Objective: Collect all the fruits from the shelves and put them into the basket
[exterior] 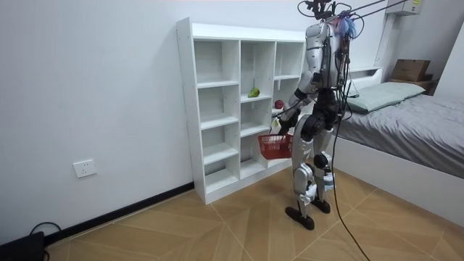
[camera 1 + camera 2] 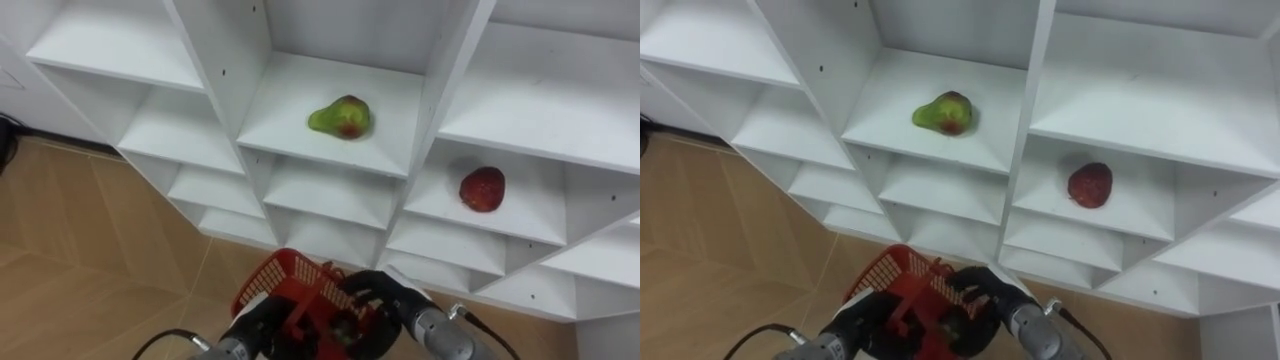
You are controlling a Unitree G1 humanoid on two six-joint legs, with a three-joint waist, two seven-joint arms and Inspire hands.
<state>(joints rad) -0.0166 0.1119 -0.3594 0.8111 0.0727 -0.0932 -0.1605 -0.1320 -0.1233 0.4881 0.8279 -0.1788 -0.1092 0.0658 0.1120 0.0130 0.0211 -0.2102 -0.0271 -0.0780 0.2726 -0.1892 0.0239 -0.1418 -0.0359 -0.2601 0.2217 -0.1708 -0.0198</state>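
You are facing a white closet [image 2: 220, 60] of open cubbies, with the robot standing close before it on a wooden floor [image 2: 90, 230]. A red basket [image 2: 275, 275] is hanging low in front of the body. Whatever may be lying inside it is too hidden to make out. The left hand [image 2: 255, 325] is curling round the basket's near side and appears to be carrying it. The right hand [image 2: 385, 292] is sitting over the basket's right edge, and whether it is holding anything cannot be told.

Two fruits are lying in the closet, neither being touched. A green fruit [image 2: 341, 117] with a red blush is in the middle column. A red fruit [image 2: 482, 188] is one shelf lower in the column to the right, well apart from it.

For the next reach:
- Lift the right hand clear of the basket first.
- Enter the cubby straight through its opening, away from the upright dividers.
- Both fruits look likely to roll, so close around one from above rather than nudging it.
- Hold the basket level just below the shelf edge.
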